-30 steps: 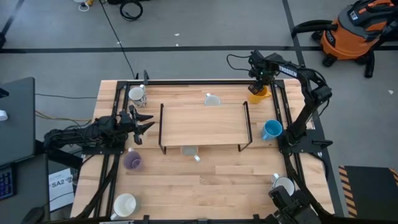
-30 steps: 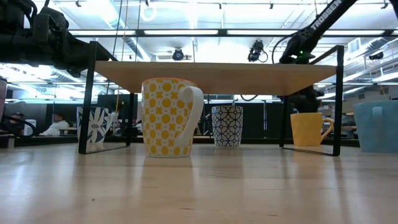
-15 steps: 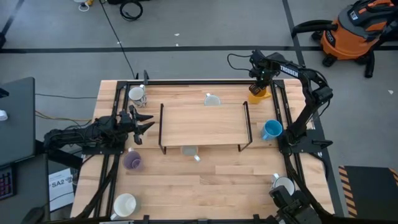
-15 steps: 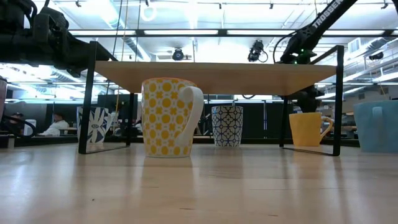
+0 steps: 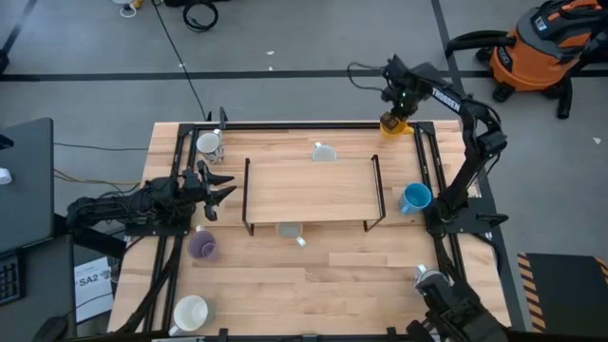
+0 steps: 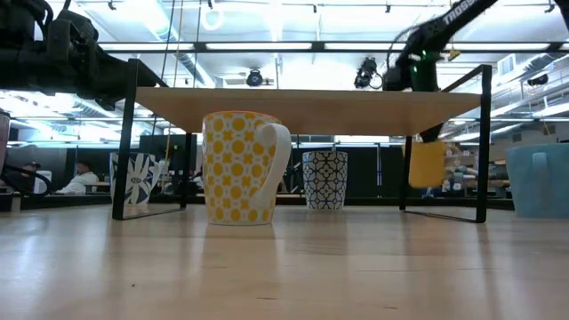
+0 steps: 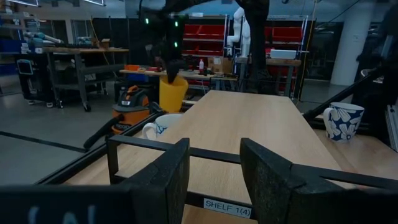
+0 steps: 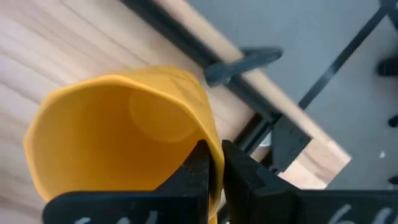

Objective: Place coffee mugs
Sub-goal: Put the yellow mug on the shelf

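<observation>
Overhead, the right gripper fingers pinch the orange-yellow mug's rim, holding it clear of the desk's far right corner, likely for shelving. Left gripper waits, fingers apart.

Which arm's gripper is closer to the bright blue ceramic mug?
Right. The right gripper is beyond the bright blue ceramic mug, holding a yellow mug; the left gripper waits across the table.

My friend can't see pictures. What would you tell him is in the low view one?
The right gripper holds a yellow mug by its rim, lifted off the table beside a low wooden shelf. Under the shelf stand a yellow-patterned mug and a dark-patterned one.
</observation>
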`<state>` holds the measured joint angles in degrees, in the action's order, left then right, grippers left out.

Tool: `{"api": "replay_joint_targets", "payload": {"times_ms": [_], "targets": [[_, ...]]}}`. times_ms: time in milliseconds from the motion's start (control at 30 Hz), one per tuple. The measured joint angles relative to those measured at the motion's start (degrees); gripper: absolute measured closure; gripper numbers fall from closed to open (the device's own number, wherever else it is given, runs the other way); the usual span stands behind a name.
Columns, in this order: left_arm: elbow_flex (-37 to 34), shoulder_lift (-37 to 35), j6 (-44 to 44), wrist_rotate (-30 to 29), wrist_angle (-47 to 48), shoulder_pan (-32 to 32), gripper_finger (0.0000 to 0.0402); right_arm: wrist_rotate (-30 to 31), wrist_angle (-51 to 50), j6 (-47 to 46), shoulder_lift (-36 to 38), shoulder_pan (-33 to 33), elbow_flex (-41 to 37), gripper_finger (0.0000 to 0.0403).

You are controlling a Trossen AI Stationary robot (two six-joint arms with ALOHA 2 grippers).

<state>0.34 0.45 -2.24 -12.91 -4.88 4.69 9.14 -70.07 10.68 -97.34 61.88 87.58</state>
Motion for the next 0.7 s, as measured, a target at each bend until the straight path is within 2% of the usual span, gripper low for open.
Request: {"api": "replay_joint_targets", "payload": {"times_ms": [333, 500, 700], "targets": [[0.0, 0.0, 0.0, 0.0, 0.0, 0.0, 0.0253, -1.6, -12.9, 3.4, 0.1, -4.6, 20.4, 0.0375], [0.0, 0.0, 0.0, 0.0, 0.0, 0.0, 0.0253, -5.0, -17.4, 4.8, 0.2, -9.0, 26.5, 0.0375], [0.0, 0.0, 0.0, 0.0, 0.0, 0.0, 0.0253, -9.1, -19.6, 7.0, 0.2, -15.7, 30.0, 0.0375]]}}
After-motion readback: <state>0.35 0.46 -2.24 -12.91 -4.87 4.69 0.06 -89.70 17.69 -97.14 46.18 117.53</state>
